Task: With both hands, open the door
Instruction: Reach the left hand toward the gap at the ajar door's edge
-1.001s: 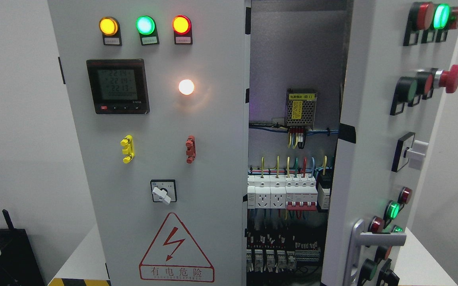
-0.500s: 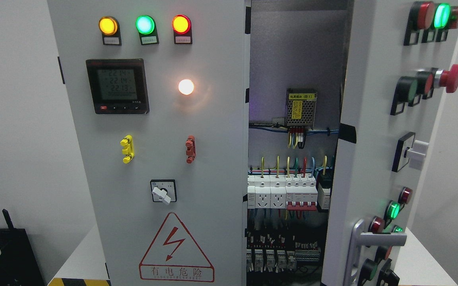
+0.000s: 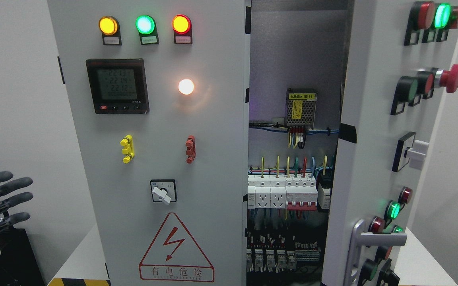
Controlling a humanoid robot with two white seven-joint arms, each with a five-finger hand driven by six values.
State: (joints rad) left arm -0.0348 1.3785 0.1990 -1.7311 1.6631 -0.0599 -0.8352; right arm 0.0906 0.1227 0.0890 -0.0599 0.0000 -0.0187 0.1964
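Note:
A grey electrical cabinet fills the head view. Its left door [image 3: 153, 159] is closed and carries four lamps, a digital meter [image 3: 117, 86], two small levers, a rotary switch [image 3: 163, 192] and a lightning warning sign. The right door [image 3: 376, 159] is swung partly open, edge toward me, with a silver handle [image 3: 368, 242] low down. Between them the interior shows breakers [image 3: 282, 192] and wiring. My left hand [image 3: 0, 200] shows at the left edge, fingers spread and holding nothing, well left of the cabinet. My right hand is out of view.
A black box [image 3: 14, 254] stands at the lower left under my hand. The cabinet rests on a white surface [image 3: 82, 258] with a yellow-black striped edge [image 3: 78, 282]. Push buttons and a red emergency stop [image 3: 447, 77] stick out of the right door.
My left hand has risen into view at the left edge, from a fingertip low down to spread fingers higher up. The doors have not moved.

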